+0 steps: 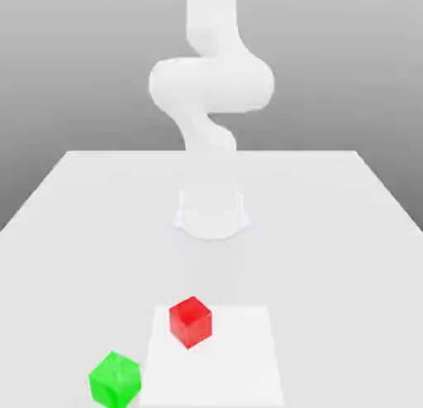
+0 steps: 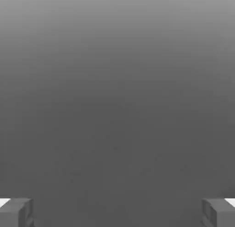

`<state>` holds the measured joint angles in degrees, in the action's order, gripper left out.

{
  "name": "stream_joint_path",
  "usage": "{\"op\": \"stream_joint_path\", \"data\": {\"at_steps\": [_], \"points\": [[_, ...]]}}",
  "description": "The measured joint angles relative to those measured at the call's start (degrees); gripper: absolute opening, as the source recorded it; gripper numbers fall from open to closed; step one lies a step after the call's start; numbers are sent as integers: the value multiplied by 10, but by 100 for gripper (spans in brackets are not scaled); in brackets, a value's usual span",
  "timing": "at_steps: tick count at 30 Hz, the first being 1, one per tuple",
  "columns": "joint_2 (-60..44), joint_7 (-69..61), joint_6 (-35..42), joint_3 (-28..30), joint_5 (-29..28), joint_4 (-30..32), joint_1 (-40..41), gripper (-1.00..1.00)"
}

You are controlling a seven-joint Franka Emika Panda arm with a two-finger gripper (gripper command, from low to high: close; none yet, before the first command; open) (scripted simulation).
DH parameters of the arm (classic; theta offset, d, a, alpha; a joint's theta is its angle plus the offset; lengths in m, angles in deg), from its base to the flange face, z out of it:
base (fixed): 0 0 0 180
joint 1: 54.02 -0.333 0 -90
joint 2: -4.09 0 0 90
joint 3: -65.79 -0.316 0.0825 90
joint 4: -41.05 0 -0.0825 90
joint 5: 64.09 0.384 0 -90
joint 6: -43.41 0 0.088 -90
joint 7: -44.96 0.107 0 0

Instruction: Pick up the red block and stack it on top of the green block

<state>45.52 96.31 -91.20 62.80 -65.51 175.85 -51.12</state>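
Sitting just off the white square [image 1: 240, 357], towards the exterior view's left, here's the green block [image 1: 116, 381], down by the square's near corner! Whether the two touch, I can't tell. It's turned askew to the square's edges, one upright edge pointing out towards the viewer and its top face showing.

Moving right, and there's the red block [image 1: 191, 322], the one for lifting, resting flat on the white square near its far left corner. It's turned cornerwise too: an upright edge faces the viewer, a side face slants back on either side, and the top reads as a diamond. A cube, sides about equal, so one axis is as long as another!

Further right, beyond the far edge of the square, stands the arm [image 1: 212, 84], its round base [image 1: 211, 216] planted on the table [image 1: 330, 274]. Up it goes from there, narrow first, then bending through a bulky joint that juts to both sides, and on out through the top of the exterior view.

And over in the hand view, the gripper [image 2: 117, 214] has its two fingers spread wide, well apart, with open space between them!
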Motion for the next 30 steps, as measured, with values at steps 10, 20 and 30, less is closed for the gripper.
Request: {"op": "stream_joint_path", "data": {"at_steps": [10, 20, 30], "points": [[-199, 230, -120, -83, -52, 127, 107, 0], [-375, 384, -240, -90, -7, 253, 143, 0], [-480, 434, -328, -70, -32, 254, 134, 0]]}}
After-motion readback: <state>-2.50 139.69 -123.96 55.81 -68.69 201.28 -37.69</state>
